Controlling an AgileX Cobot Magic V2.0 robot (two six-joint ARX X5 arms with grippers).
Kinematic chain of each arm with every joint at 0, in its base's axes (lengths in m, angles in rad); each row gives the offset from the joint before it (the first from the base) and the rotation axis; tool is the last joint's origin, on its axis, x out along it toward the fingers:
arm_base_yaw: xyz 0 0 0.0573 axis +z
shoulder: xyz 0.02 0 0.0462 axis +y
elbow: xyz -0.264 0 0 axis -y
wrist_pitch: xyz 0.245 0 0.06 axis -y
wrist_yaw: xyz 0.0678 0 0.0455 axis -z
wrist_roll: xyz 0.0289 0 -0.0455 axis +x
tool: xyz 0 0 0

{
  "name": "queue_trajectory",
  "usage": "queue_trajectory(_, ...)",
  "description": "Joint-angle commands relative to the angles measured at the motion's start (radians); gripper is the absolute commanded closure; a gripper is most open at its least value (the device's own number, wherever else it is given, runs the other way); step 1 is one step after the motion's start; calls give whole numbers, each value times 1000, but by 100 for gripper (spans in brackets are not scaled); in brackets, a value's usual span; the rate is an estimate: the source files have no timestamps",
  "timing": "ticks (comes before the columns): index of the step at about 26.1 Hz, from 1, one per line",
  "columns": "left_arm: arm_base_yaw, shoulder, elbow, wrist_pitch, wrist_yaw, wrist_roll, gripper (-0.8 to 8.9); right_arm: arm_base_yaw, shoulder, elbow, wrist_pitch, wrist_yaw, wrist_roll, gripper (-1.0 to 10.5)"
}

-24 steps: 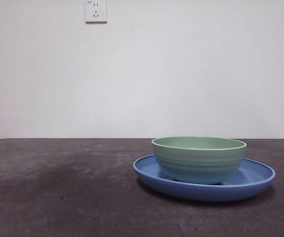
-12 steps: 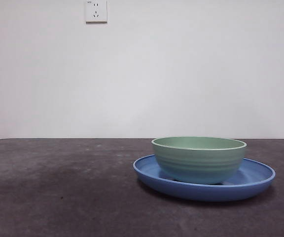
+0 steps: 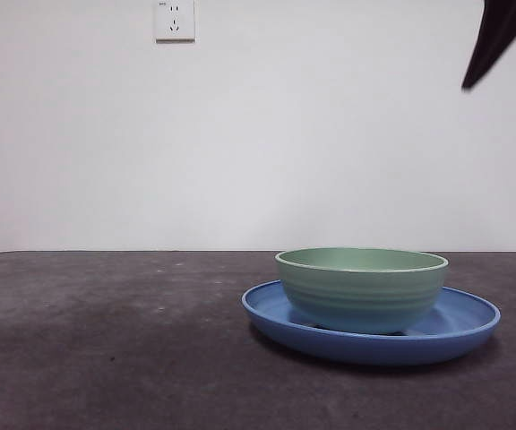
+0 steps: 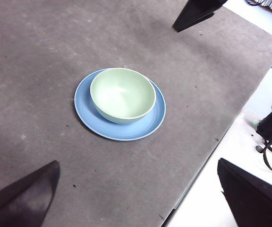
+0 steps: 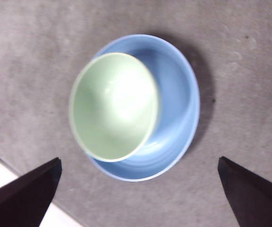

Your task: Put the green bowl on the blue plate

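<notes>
1. The green bowl (image 3: 362,288) sat upright inside the blue plate (image 3: 464,324), offset toward nine o'clock in the front view, so placement looked done.
2. The right gripper (image 5: 136,198) hung above it, jaws spread and empty.
3. The left gripper (image 4: 140,198), also spread, waited well apart.

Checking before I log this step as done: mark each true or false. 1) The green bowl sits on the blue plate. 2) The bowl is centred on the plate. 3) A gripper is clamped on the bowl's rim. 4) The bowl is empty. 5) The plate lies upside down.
1) True: the green bowl rests upright on the blue plate.
2) False: the right wrist view shows it off-centre, close to one side of the plate's rim, with a wide blue crescent bare on the other.
3) False: the left gripper and right gripper are both open, well clear of it.
4) True: nothing shows inside.
5) False: its rim faces up.
</notes>
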Motion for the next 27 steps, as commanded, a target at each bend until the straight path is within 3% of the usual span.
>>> queue_trajectory(1, -4, 3, 13, 11, 3, -3, 282, -11, 73, 19, 16, -5, -44, 375)
queue_trajectory(6, -4, 3, 13, 11, 3, -3, 282, -13, 191, 19, 59, -5, -50, 386)
queue_trajectory(11, -4, 3, 13, 11, 3, -3, 282, -9, 296, 19, 99, -5, -67, 530)
queue_trajectory(17, -4, 3, 13, 11, 3, -3, 282, -6, 386, 19, 158, -6, -69, 558)
queue_trajectory(22, -4, 3, 13, 11, 4, -3, 282, 31, 457, 19, 193, -21, -76, 573)
queue_trajectory(27, -4, 3, 13, 12, 3, -3, 282, 78, 487, 19, 243, -9, -68, 686)
